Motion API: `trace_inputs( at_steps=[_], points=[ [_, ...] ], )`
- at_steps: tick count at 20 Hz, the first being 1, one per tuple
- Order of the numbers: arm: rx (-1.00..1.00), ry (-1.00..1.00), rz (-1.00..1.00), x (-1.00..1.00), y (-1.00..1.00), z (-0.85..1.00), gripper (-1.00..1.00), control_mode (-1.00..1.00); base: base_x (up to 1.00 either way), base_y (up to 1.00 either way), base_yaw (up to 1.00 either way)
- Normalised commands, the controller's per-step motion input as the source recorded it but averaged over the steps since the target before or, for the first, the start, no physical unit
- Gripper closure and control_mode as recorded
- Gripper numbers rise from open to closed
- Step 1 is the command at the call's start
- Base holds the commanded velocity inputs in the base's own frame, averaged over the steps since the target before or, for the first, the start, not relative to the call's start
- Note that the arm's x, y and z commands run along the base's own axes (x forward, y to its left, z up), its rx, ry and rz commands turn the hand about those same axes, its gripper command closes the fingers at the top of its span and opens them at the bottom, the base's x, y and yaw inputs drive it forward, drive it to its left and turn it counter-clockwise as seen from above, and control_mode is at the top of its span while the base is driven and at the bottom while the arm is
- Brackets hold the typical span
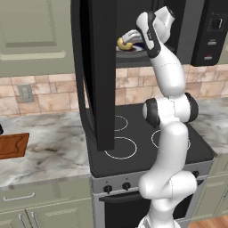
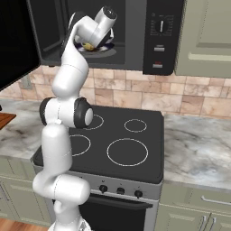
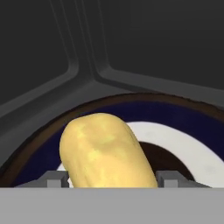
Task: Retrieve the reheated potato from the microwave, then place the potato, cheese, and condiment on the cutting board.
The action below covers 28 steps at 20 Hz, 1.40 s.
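A: What is seen, left to right, in the left base view?

B: The cutting board (image 1: pixel 12 145) is seen at the far left on the marble counter (image 1: pixel 49 149); the microwave (image 1: pixel 196 31) door (image 1: pixel 95 73) is swung wide open over the stove (image 1: pixel 142 142); the gripper (image 1: pixel 128 39) is reached into the cavity, with the potato (image 1: pixel 123 43) seen as a yellow lump at its tip, on a plate (image 1: pixel 133 50).

A: And from the hand view?

B: A grey fingertip (image 3: pixel 54 179) is seen at lower left; the potato (image 3: pixel 107 151) is sat directly between it and the other fingertip (image 3: pixel 170 179) at lower right; the potato is laid on a plate (image 3: pixel 183 148) with a dark blue rim and white ring, inside the dark cavity.

A: Contact made?

B: The fingers are set either side of the potato, just beside its flanks; whether they are pressed on or merely bracketing cannot be told; the potato is seen resting on the plate, not lifted.

A: Right base view?

B: The wrist is seen inside the microwave (image 2: pixel 135 31); the potato (image 2: pixel 89 46) is shown as a small yellow patch under the hand on the plate (image 2: pixel 101 48); the control panel (image 2: pixel 161 34) with knob is seen to the right.
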Motion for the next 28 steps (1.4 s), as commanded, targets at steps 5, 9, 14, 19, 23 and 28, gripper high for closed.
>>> trace_inputs(
  at_steps=[5, 9, 14, 19, 23, 28],
  points=[
    [0.0, -0.03, 0.0, -0.03, 0.01, 0.04, 1.0, -1.0, 0.0, 0.0, 0.0],
    [0.0, -0.07, 0.0, -0.14, 0.0, 0.17, 1.0, -1.0, 0.0, 0.0, 0.0],
    [0.0, -0.14, -0.01, -0.33, 0.0, 0.05, 1.0, -1.0, 0.0, 0.0, 0.0],
    [0.0, -0.2, -0.05, -0.5, 0.02, 0.0, 1.0, -1.0, 0.0, 0.0, 0.0],
    [0.0, -0.19, -0.1, -0.55, 0.04, -0.03, 1.0, -1.0, 0.0, 0.0, 0.0],
    [0.0, -0.17, -0.14, -0.6, 0.13, -0.21, 1.0, -1.0, 0.0, 0.0, 0.0]
  ],
)
